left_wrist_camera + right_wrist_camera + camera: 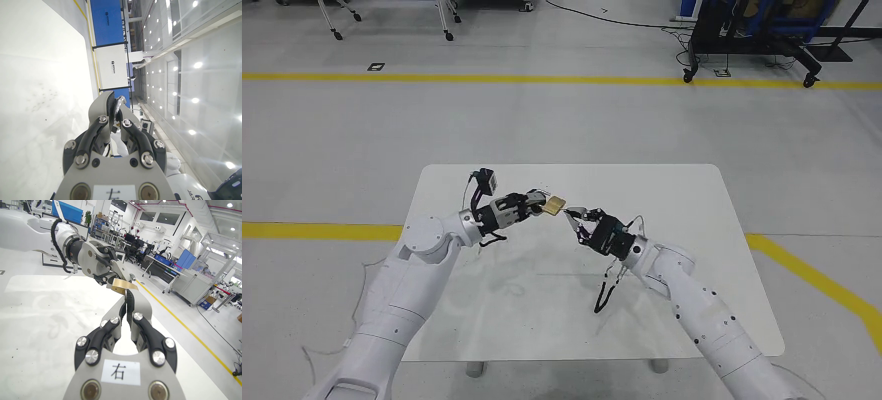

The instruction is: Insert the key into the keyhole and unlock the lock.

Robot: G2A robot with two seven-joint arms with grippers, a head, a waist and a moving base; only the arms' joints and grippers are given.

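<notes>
Your left claw (539, 204) clamped on the gold lock (554, 205), your right claw (127, 297) pinched on the key (126, 292), its tip touching the lock, mid frame above the white surface (672, 195), yellow floor lines (542, 77) behind

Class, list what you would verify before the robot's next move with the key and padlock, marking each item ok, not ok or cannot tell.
1. Left gripper shut on the padlock by its shackle: ok.
2. Right gripper shut on key: ok.
3. Key tip at padlock's underside: ok.
4. Key fully seated in keyhole: cannot tell.
5. Padlock held clear of table: ok.
</notes>
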